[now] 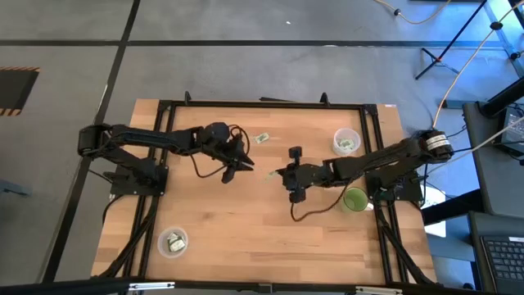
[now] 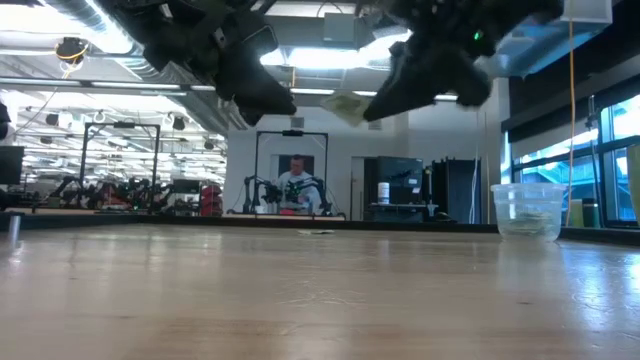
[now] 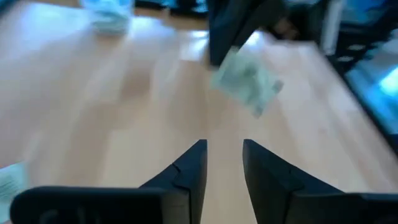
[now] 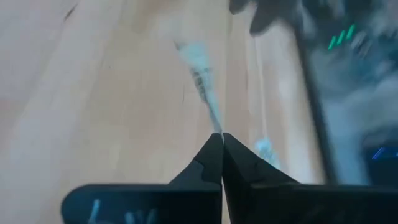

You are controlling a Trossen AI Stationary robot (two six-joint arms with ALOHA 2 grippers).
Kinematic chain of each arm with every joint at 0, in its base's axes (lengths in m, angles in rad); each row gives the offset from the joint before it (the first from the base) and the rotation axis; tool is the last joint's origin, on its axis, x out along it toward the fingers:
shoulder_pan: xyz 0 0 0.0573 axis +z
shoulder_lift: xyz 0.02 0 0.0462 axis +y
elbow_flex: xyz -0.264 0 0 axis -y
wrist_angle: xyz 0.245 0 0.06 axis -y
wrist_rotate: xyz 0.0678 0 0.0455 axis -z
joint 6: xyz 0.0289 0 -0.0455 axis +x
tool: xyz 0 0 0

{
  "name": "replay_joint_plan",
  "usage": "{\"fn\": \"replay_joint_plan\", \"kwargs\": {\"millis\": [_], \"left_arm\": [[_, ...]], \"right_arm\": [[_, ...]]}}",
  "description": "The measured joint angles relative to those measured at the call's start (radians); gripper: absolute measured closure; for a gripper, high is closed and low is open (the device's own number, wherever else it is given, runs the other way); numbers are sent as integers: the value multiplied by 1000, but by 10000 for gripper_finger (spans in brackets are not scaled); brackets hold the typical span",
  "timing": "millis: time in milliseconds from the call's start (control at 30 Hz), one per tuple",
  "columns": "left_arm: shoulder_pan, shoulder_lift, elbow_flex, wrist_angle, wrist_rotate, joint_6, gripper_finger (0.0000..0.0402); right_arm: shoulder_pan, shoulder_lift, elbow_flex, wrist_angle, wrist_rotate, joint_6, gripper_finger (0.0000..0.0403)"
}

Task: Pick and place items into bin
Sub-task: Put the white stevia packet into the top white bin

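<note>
A pale green packet (image 3: 245, 84) hangs in the air over the middle of the table, with my right gripper (image 4: 222, 138) shut on it. My left gripper (image 3: 224, 149) stands open a little to the packet's left, pointing at it and touching nothing. In the high view the two grippers (image 1: 246, 166) (image 1: 276, 174) face each other with the packet (image 1: 268, 175) between them. Another packet (image 1: 262, 138) lies flat on the wood farther back. My right gripper pinches one edge of the packet (image 4: 216, 127) between its two fingertips. The fingers slant down toward the table's left side (image 2: 400, 85). The packet (image 2: 345, 107) sticks out beyond the tips, lifted well clear of the table.
A clear round bin (image 1: 345, 142) with packets in it stands at the far right, and a second one (image 1: 173, 241) at the near left. A green cup (image 1: 354, 199) sits by the right arm's base. Bare wood lies between the arms toward the near edge.
</note>
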Motion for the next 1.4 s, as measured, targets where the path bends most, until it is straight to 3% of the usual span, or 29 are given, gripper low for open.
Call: {"fn": "replay_joint_plan", "kwargs": {"millis": [300, 667, 833, 1033, 1400], "left_arm": [[1, -24, -1, -49, -119, 137, 303], [-1, -17, -1, -62, -197, 141, 304], [-1, -17, -1, -65, -197, 141, 304], [-1, -17, -1, -68, -197, 141, 304], [-1, -17, -1, -68, -197, 140, 304]], "right_arm": [[-105, -125, 168, -621, 3, 538, 403], [-376, -166, 287, -1415, -16, 1077, 403], [-523, -164, 221, -1383, -119, 1029, 403], [-670, -162, 127, -1211, -132, 913, 403], [-755, -162, 12, -1166, -166, 862, 403]]}}
